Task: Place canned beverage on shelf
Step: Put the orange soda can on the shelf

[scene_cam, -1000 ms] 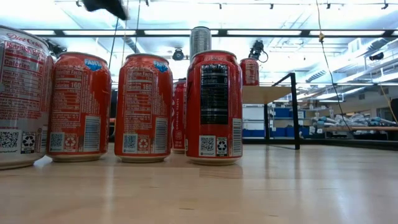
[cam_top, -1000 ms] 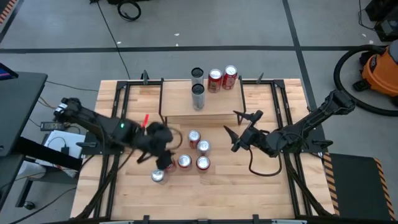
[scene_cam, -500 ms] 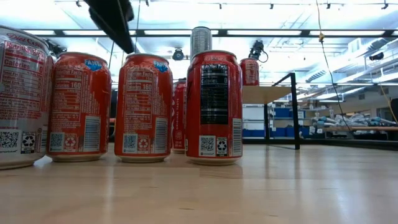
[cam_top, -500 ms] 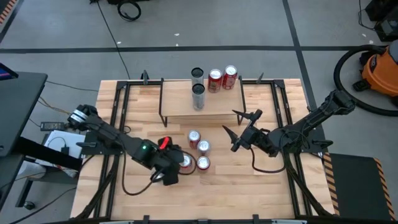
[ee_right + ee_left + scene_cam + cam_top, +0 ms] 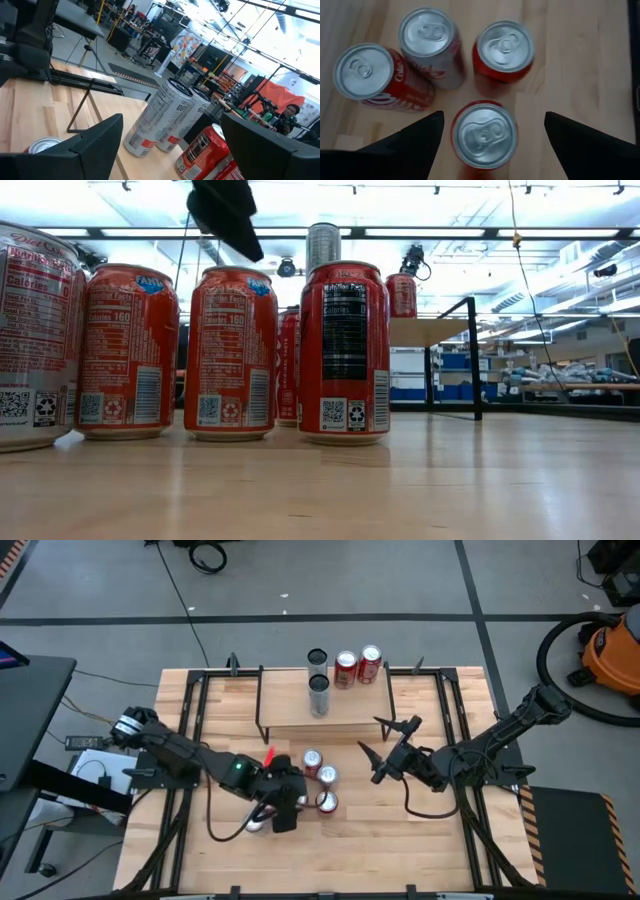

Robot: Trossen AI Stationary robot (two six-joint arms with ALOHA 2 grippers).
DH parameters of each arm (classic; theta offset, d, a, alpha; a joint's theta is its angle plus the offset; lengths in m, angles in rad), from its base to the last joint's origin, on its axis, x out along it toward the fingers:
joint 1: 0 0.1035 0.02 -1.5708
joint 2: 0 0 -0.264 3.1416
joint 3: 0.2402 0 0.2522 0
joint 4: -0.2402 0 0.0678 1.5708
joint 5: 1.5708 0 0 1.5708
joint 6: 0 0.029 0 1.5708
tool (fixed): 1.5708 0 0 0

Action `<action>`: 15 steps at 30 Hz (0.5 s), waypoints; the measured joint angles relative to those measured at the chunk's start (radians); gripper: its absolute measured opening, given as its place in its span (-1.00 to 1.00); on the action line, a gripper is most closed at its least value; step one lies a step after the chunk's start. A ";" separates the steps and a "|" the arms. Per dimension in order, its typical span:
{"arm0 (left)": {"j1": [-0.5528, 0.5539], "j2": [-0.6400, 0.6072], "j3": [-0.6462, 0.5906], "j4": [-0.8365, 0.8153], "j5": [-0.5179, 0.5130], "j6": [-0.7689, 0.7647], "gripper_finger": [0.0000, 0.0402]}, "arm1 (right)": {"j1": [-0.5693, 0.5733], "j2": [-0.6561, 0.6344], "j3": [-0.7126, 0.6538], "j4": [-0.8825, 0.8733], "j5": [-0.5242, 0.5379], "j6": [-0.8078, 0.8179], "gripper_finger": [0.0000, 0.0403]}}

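Cans sit in a tight cluster at the lower centre of your high view, and your left gripper (image 5: 283,812) hangs right over the cluster's lower-left edge. In the left wrist view its jaws stand wide, one dark finger (image 5: 415,140) on each side of a red can (image 5: 484,134) seen from above, with clear gaps to both sides, so nothing is gripped. Beyond that can in the same view you have a silver can (image 5: 431,45), a second red can (image 5: 504,51) and a third one lying further off to the side (image 5: 375,79). The shelf (image 5: 320,700) stands upper centre on the bench (image 5: 420,840), well apart from the cluster. On it you can see two tall silver cans (image 5: 318,690) near the middle and two red shelf cans (image 5: 357,667) just beside them toward the upper right. Your right gripper (image 5: 385,748) waits right of centre, just beyond the shelf's lower right corner, jaws wide and holding nothing. In the low view the dark left arm (image 5: 225,210) shows at the top, above the row of cans.
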 joint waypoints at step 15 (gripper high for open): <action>0.019 0.085 0.000 0.021 0.012 0.057 0.78 | -0.008 0.000 0.000 -0.006 -0.004 0.011 0.73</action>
